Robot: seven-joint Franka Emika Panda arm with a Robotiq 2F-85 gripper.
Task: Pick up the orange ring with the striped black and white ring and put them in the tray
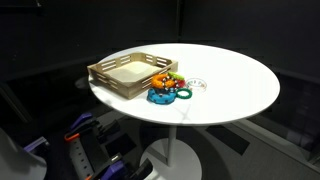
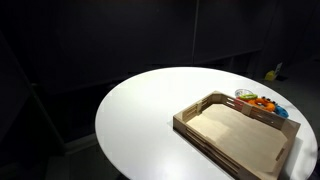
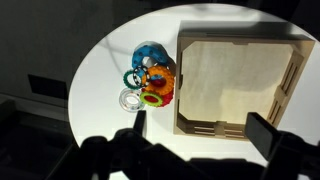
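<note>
Pincer (image 3: 200, 135) apparently clear of orange ring (image 3: 160, 78)

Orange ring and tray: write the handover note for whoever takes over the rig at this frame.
Gripper: open and empty, above the table, with nothing between its fingers.
Orange ring: lies in the heap of toy rings on the white table, beside the tray and outside it. The striped ring lies between the green and orange rings in that heap.
Tray: empty.
Done: nothing yet.
Left: grasp the striped ring together with the orange ring, and carry both into the tray.
</note>
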